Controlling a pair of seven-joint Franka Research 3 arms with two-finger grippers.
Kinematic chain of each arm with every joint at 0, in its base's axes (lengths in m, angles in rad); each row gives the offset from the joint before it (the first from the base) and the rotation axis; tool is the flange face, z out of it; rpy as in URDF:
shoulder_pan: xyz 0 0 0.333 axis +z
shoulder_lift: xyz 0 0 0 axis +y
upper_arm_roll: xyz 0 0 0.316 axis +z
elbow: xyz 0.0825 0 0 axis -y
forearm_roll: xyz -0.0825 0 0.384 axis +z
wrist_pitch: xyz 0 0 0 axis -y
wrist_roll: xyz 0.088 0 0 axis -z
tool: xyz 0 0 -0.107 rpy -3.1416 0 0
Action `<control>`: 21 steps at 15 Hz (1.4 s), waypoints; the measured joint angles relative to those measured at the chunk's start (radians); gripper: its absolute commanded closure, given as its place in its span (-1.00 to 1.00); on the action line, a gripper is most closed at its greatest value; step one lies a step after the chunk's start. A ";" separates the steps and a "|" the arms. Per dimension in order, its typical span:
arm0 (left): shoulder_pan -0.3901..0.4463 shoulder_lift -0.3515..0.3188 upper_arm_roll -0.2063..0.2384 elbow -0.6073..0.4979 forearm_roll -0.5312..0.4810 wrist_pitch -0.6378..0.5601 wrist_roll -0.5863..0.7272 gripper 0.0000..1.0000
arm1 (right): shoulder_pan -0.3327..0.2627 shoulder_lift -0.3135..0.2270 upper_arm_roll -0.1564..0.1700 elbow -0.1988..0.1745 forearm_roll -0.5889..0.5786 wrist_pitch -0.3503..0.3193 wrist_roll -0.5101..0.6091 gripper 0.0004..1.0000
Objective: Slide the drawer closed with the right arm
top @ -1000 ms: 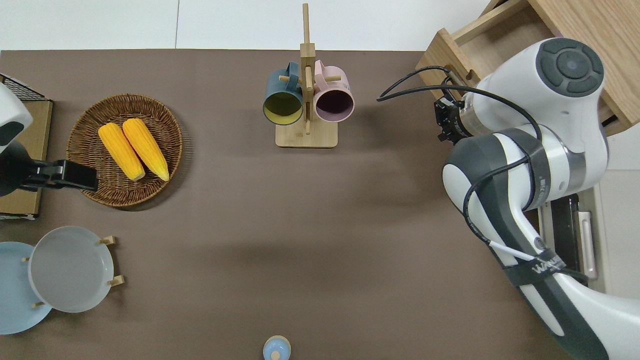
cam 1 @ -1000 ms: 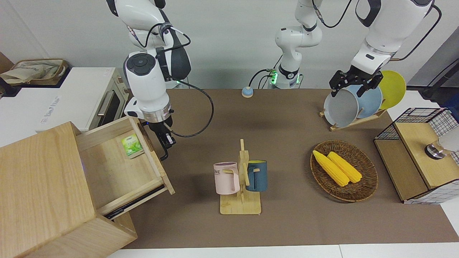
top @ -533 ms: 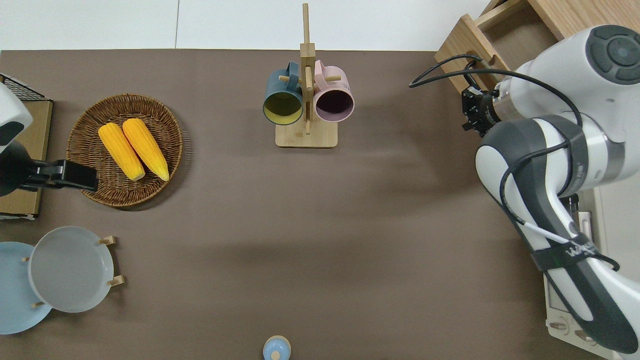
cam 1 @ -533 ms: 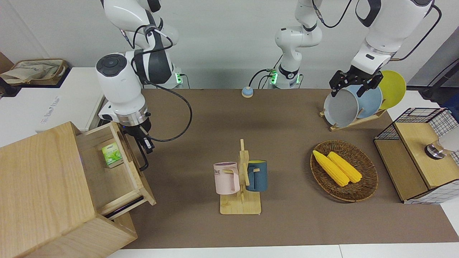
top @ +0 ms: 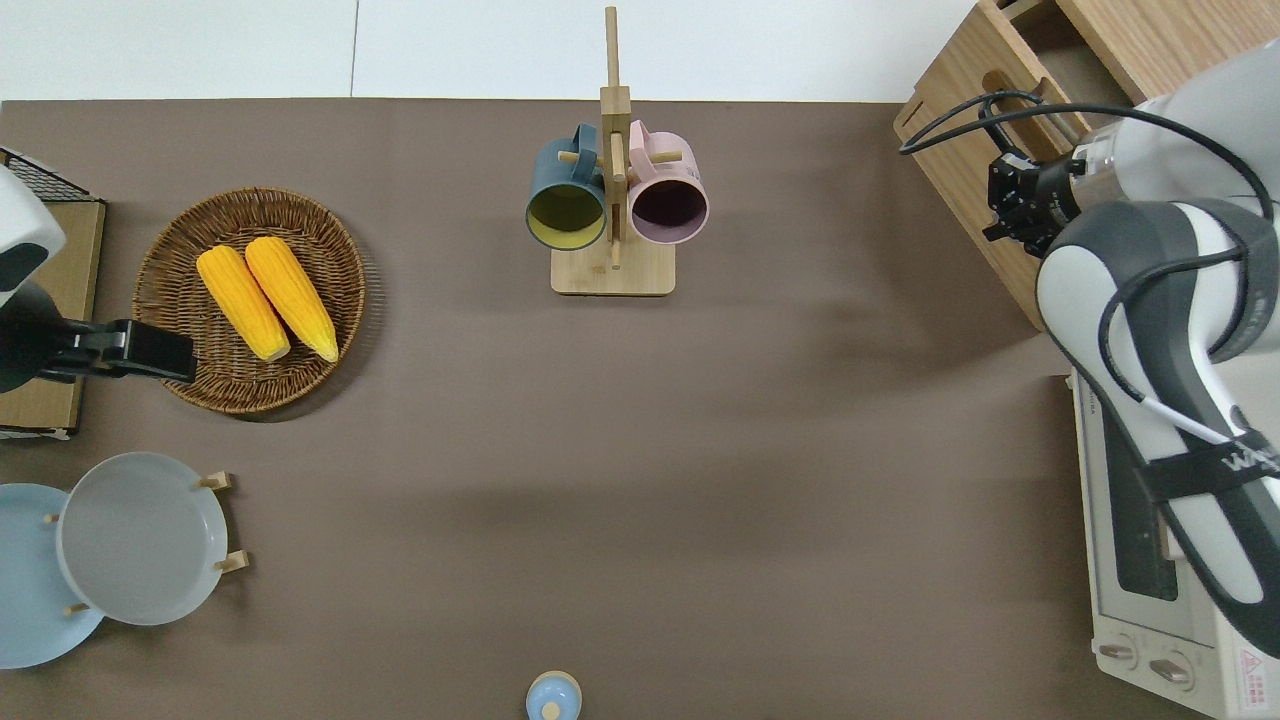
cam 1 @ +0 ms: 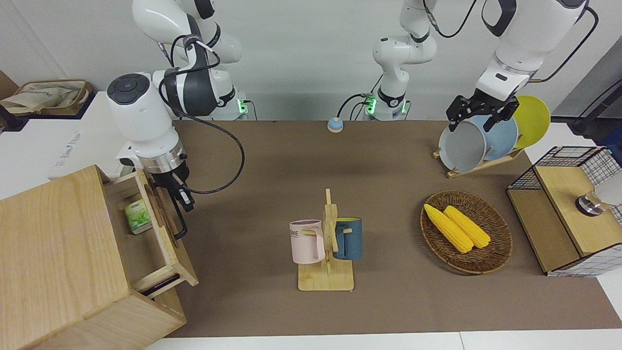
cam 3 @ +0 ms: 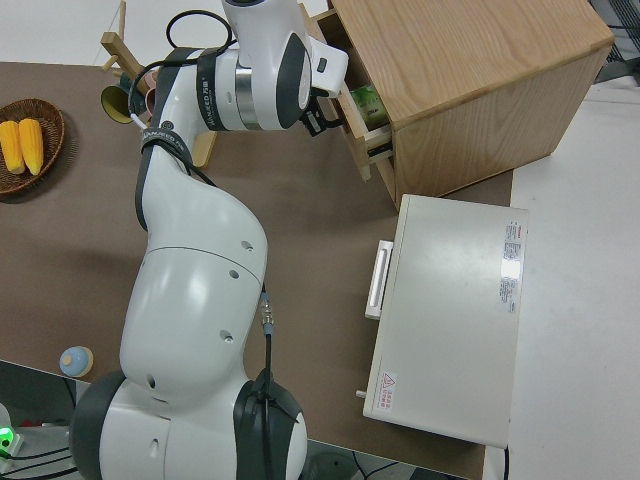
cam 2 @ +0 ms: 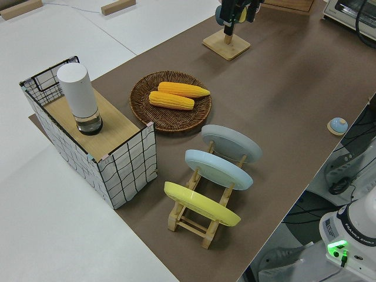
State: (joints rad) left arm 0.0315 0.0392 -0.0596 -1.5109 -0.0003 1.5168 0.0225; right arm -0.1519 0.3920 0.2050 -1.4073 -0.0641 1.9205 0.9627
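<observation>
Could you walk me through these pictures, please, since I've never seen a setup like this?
Two white robot arms work at a brown table. Four cameras watch: one facing the robots, one straight overhead, one at each end. The right gripper is at the handle of a wooden drawer, which stands partly open with a small green packet inside it. The left arm is parked. On the table stand a mug rack with a pink mug and a blue mug, a basket of corn, and a plate rack. A white oven sits nearer the robots than the cabinet.
</observation>
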 measured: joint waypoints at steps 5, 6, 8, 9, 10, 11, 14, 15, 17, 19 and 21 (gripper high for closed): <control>0.000 0.000 0.000 0.000 0.000 0.000 0.000 -0.99 | -0.058 0.019 0.001 0.027 0.015 0.000 -0.134 1.00; 0.000 0.000 0.000 0.000 0.000 0.000 0.000 -0.99 | -0.062 0.022 0.001 0.030 0.015 0.000 -0.147 1.00; 0.000 0.000 0.000 0.000 0.000 0.000 0.000 -0.99 | -0.068 0.025 0.002 0.033 0.018 0.000 -0.159 1.00; 0.000 0.000 0.000 0.000 0.000 0.000 0.000 -0.99 | -0.068 0.025 0.003 0.033 0.018 0.000 -0.163 1.00; 0.000 0.000 0.000 0.000 0.000 0.000 0.000 -0.99 | -0.068 0.025 0.003 0.033 0.018 0.000 -0.171 1.00; 0.000 0.000 0.000 0.000 0.000 0.000 0.000 -0.99 | -0.068 0.025 0.003 0.033 0.018 0.000 -0.180 1.00; 0.000 0.000 0.000 0.000 0.000 0.000 0.000 -0.99 | -0.070 0.025 0.005 0.033 0.019 0.000 -0.191 1.00; 0.000 0.000 0.000 0.000 0.000 0.000 0.000 -0.99 | -0.070 0.025 0.005 0.033 0.019 0.000 -0.192 1.00; 0.000 0.000 0.000 0.000 0.000 0.000 0.000 -0.99 | -0.069 0.025 0.007 0.034 0.019 0.000 -0.192 1.00; 0.000 0.000 0.000 0.000 0.000 0.000 0.000 -0.99 | -0.061 0.026 0.012 0.036 0.019 0.000 -0.194 1.00; 0.000 0.000 0.000 0.000 0.000 0.000 0.000 -0.99 | -0.045 0.025 0.022 0.039 0.019 -0.004 -0.200 1.00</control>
State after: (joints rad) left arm 0.0315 0.0392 -0.0596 -1.5109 -0.0003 1.5168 0.0225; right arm -0.1970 0.4174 0.2266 -1.3687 -0.0455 1.9168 0.7631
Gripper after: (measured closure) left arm 0.004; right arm 0.991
